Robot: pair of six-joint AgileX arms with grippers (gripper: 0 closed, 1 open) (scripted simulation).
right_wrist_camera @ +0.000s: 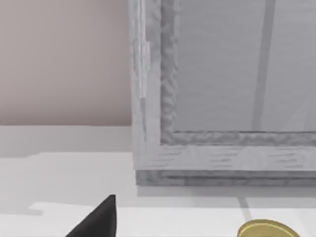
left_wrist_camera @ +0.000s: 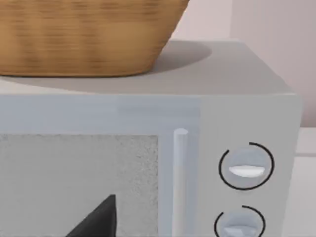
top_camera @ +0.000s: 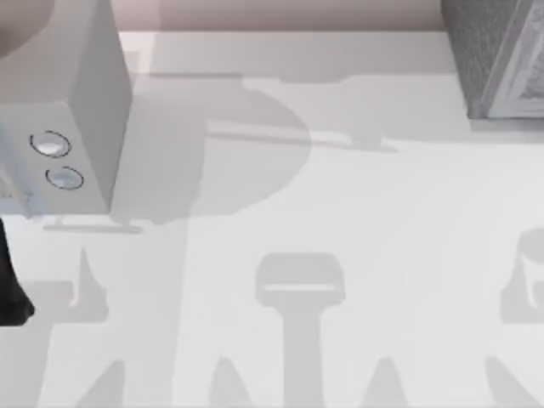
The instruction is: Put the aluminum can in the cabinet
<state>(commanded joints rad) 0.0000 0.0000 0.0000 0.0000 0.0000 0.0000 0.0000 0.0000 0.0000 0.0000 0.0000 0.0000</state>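
Observation:
The grey cabinet (top_camera: 497,59) stands at the table's back right corner. In the right wrist view its framed front panel (right_wrist_camera: 222,98) faces the camera, close by. At that view's edge lies a round golden top (right_wrist_camera: 269,229), which may be the aluminum can; I cannot tell for sure. A black part of my right gripper (right_wrist_camera: 98,219) pokes into the same view, short of the cabinet. My left arm (top_camera: 10,285) sits at the table's left edge. A black part of my left gripper (left_wrist_camera: 98,222) hangs in front of the microwave door.
A white microwave (top_camera: 76,127) with two round dials (top_camera: 51,144) stands at the back left, its door handle (left_wrist_camera: 180,182) beside the dials. A wicker basket (left_wrist_camera: 84,34) rests on top of it. The white tabletop (top_camera: 323,195) stretches between microwave and cabinet.

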